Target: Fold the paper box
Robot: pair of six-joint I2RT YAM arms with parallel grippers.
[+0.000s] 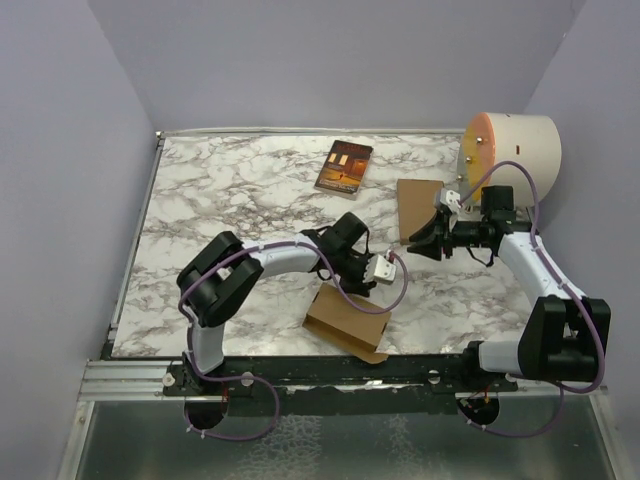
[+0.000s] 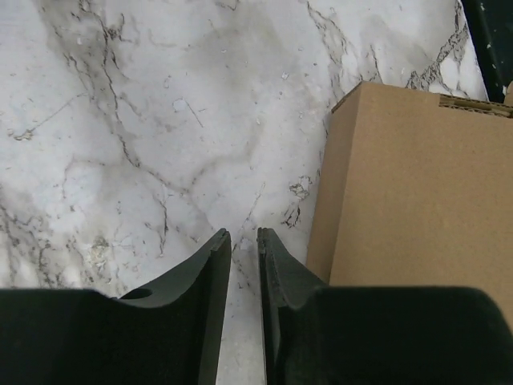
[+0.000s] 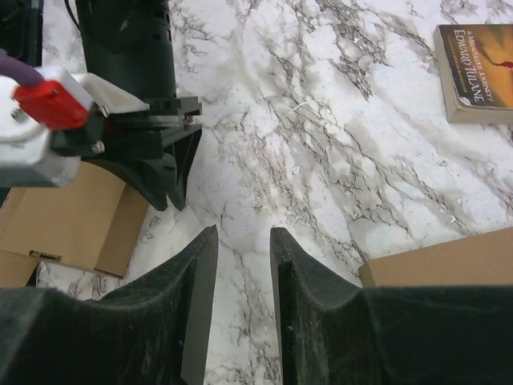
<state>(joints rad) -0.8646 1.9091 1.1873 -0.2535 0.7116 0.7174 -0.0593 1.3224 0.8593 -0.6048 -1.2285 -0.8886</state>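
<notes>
light: bright, even, diffuse | shadows: soft, faint | focus: sharp, near end-effector fingers slightly blurred

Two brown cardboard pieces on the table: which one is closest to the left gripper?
The near-edge box, right beside the left gripper. The other carton lies farther back, by the right gripper.
</notes>
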